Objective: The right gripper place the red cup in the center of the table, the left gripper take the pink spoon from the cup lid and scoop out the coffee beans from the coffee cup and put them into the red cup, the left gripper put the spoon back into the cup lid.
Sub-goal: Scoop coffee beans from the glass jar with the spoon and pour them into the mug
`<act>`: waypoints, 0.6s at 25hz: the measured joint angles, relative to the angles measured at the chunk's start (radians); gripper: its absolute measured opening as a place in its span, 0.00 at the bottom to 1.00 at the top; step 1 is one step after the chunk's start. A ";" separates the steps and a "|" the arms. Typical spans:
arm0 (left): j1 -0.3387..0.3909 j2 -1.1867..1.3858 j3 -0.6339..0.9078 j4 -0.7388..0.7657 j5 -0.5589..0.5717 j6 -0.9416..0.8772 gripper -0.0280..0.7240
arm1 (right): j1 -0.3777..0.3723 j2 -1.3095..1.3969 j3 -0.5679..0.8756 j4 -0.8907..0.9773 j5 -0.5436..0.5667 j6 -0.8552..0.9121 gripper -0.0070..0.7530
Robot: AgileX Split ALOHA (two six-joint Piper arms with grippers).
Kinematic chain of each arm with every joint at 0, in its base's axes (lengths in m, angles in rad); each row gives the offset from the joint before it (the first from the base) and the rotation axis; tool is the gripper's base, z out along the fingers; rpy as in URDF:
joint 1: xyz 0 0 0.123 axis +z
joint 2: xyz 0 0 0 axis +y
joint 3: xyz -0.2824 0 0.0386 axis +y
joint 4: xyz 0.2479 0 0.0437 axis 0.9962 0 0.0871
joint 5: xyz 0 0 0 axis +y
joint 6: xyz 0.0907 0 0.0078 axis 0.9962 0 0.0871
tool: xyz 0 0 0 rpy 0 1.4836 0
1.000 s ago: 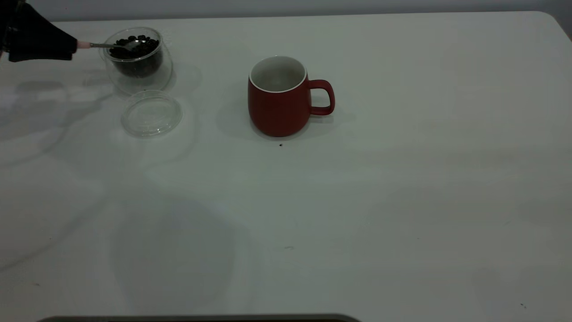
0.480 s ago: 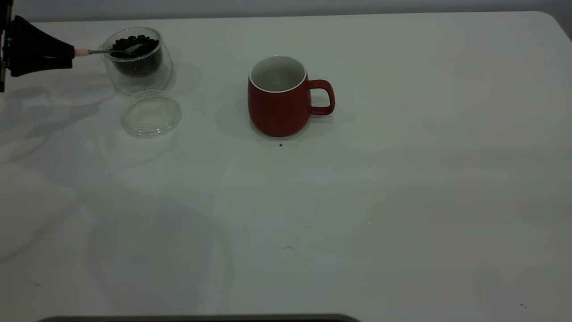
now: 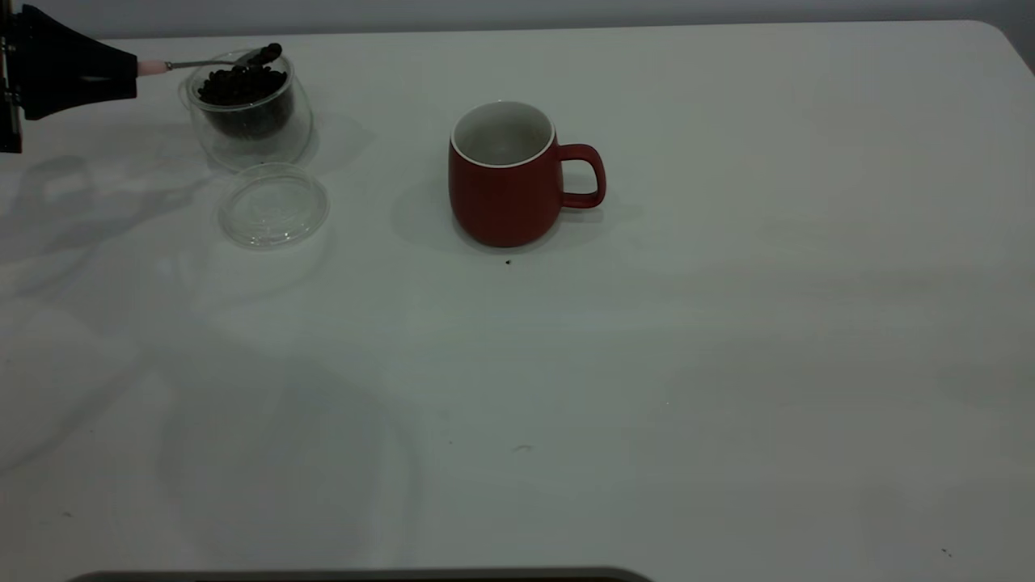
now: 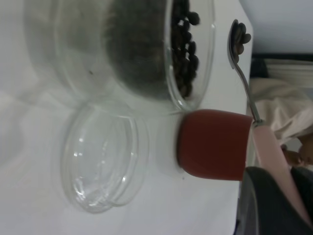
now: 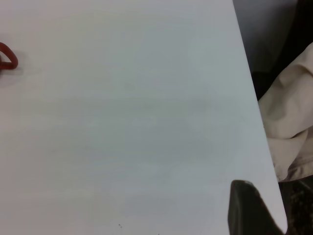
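**A:** One loaded scoop, far left! The black tapered left gripper [image 3: 121, 73] is clenched on the pale pink handle of the small silver-bowled pink spoon [image 3: 212, 61], holding it nearly level, I'd say so nothing rolls off.

**B:** And the dark roasted coffee beans [image 3: 242, 85]?

**A:** A few sit in the spoon's bowl, hovering just above the small clear double-walled glass coffee cup [image 3: 249, 109], which holds the rest. Just beside it lies the round clear glass cup lid [image 3: 274, 204], bare, waiting for the spoon's return.

**B:** The target?

**A:** The dark red ceramic red cup [image 3: 505, 190] stands upright mid white table [image 3: 728, 364], mouth open, apparently empty. The right gripper sits parked by the table's edge; can't tell its state.
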 joint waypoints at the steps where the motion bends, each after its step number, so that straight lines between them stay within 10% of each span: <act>1: 0.000 0.000 0.000 0.000 0.002 0.000 0.20 | 0.000 0.000 0.000 0.000 0.000 0.000 0.32; 15: -0.068 0.000 0.000 0.000 0.005 0.020 0.20 | 0.000 0.000 0.000 0.000 0.000 0.000 0.32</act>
